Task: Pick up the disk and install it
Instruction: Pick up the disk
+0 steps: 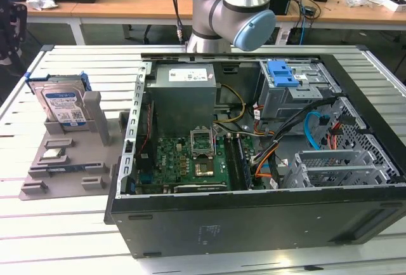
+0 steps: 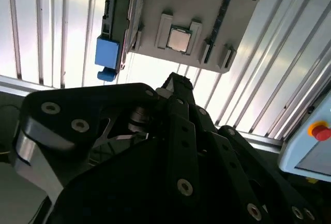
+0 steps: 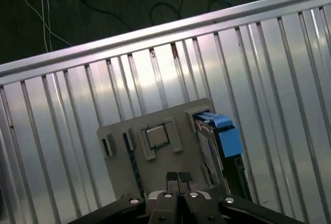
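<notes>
In the exterior view we see the disk [image 1: 62, 102] standing upright in the grey holder [image 1: 95, 157] on the bench [image 1: 57, 237], beside the open computer case [image 1: 254, 221], its white-and-blue label facing us. In the first wrist view we catch the fingers [image 3: 172, 177] pressed together, empty, over the holder near its chip [image 3: 156, 136].
</notes>
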Robot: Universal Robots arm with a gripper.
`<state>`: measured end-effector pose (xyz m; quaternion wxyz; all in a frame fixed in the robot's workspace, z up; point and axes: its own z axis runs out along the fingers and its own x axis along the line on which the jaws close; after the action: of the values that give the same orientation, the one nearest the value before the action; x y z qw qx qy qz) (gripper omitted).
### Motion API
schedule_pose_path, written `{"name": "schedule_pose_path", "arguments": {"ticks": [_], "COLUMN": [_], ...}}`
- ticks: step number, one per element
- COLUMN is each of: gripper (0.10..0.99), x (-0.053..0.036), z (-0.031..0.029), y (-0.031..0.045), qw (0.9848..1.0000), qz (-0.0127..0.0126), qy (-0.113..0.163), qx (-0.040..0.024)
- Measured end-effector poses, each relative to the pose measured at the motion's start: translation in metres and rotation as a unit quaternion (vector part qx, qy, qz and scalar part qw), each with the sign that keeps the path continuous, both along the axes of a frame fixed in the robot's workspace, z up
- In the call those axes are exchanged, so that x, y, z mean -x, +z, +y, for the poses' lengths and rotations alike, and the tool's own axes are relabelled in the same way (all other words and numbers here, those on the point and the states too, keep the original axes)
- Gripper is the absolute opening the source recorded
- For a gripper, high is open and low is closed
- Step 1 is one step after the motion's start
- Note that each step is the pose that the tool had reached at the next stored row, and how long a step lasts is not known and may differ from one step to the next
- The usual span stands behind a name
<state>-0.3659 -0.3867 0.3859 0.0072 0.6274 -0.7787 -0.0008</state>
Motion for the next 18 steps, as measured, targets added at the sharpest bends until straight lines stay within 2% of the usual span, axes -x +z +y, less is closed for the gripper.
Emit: {"name": "schedule_pose_path", "arguments": {"ticks": [4,8,18], "gripper": [0.106,0.106,0.106], "x": [0.0,0.0,0.0], "z": [0.0001,0.0002,0.0002], "y": [0.0,0.0,0.0], "qw": [0.9991,0.9971,0.9968], "qz": [0.0,0.0,0.0], "qy": [0.042,0.077,0.079], "qx": [0.0,0.0,0.0]}}
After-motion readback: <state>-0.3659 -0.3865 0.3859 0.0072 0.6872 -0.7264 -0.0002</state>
